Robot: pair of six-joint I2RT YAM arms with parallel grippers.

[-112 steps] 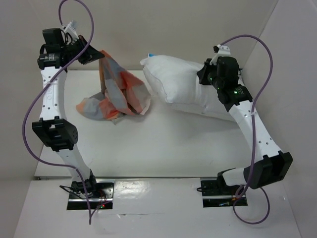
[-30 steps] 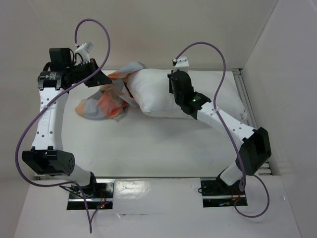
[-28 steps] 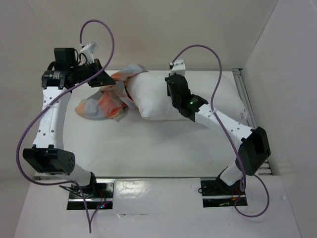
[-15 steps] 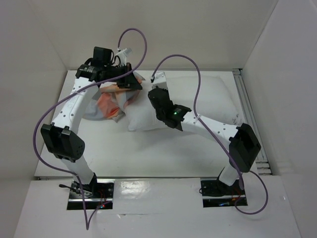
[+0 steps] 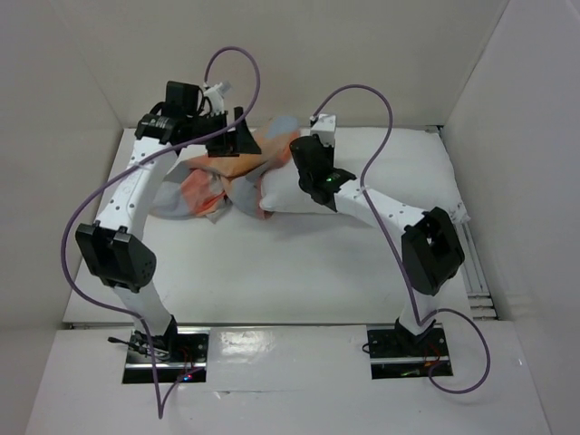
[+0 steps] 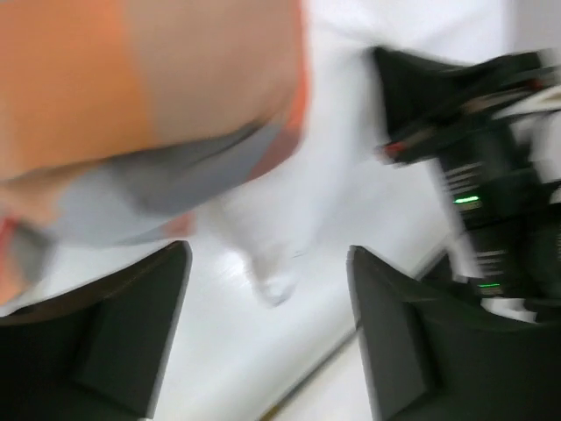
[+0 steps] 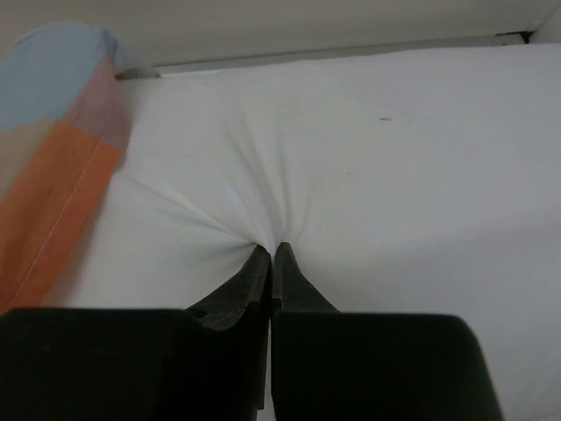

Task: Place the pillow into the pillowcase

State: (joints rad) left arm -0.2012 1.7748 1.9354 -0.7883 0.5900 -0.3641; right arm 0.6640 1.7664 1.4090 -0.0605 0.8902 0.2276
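The white pillow (image 5: 399,177) lies across the back of the table, its left end partly under the checked pillowcase (image 5: 237,168). The rest of the pillowcase is bunched further left on the table. My right gripper (image 5: 302,159) is shut on a pinch of the pillow's top fabric (image 7: 273,250); the pillowcase's edge (image 7: 53,175) shows at the left of that view. My left gripper (image 5: 237,138) hovers above the pillowcase, open, nothing between its fingers (image 6: 131,333). Its blurred wrist view shows the pillowcase (image 6: 131,105) above and a white pillow corner (image 6: 267,276) below.
White walls close in the table (image 5: 299,272) at the back and on both sides. A metal rail (image 5: 464,263) runs along the right edge. The right arm's wrist (image 6: 473,175) is close to my left gripper.
My left gripper has opened and let go of the pillowcase, which now lies over the pillow's left end. My right gripper has shifted the pillow slightly right and back.
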